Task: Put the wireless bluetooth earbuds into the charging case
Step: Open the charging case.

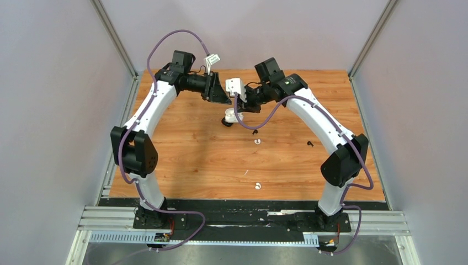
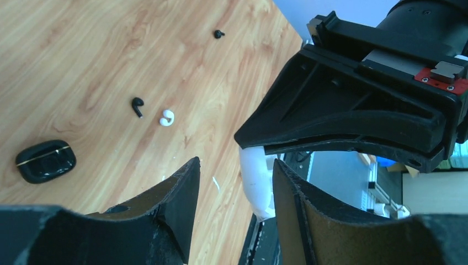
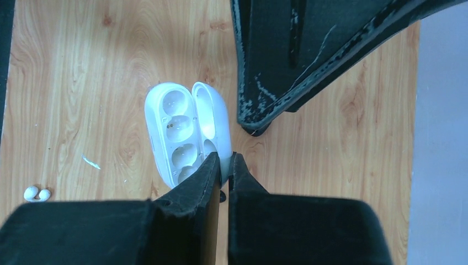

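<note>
A white pebble-shaped charging case (image 3: pixel 182 130), opened with sockets empty, was pinched by its lid in the clenched right tool (image 3: pixel 225 165), apparently steadied for loading, with the left tool (image 2: pixel 234 165) spread beside it and tiny white and black earbuds (image 1: pixel 257 141) scattered on the wooden counter (image 1: pixel 193 160).

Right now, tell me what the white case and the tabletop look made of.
The white case: likely moulded plastic, glossy, with soft highlights in its smooth rounded wells. The tabletop: wood or wood-look laminate, satin, showing grain and knots with little glare.
</note>
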